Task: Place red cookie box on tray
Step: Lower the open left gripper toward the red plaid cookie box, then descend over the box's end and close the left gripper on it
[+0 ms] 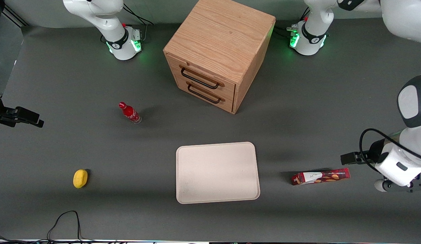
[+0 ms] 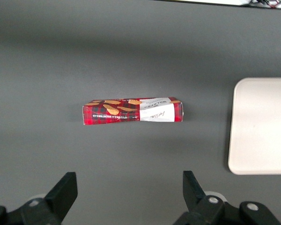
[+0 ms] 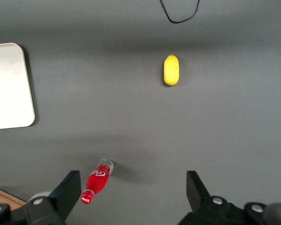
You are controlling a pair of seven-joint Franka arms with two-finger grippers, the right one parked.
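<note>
The red cookie box [image 1: 320,177] lies flat on the grey table, lengthwise, a short way from the tray [image 1: 217,173] toward the working arm's end. In the left wrist view the cookie box [image 2: 132,111] shows its white panel and cookie pictures, with the tray [image 2: 262,126] beside it. My gripper [image 2: 129,187] is open, its two dark fingers [image 2: 65,190] spread wide with only bare table between them. It hangs above the table, apart from the box and touching nothing. The tray holds nothing.
A wooden drawer cabinet [image 1: 218,54] stands farther from the front camera than the tray. A small red bottle [image 1: 130,113] and a yellow lemon-like object [image 1: 80,178] sit toward the parked arm's end. A black cable [image 1: 64,220] loops near the table's front edge.
</note>
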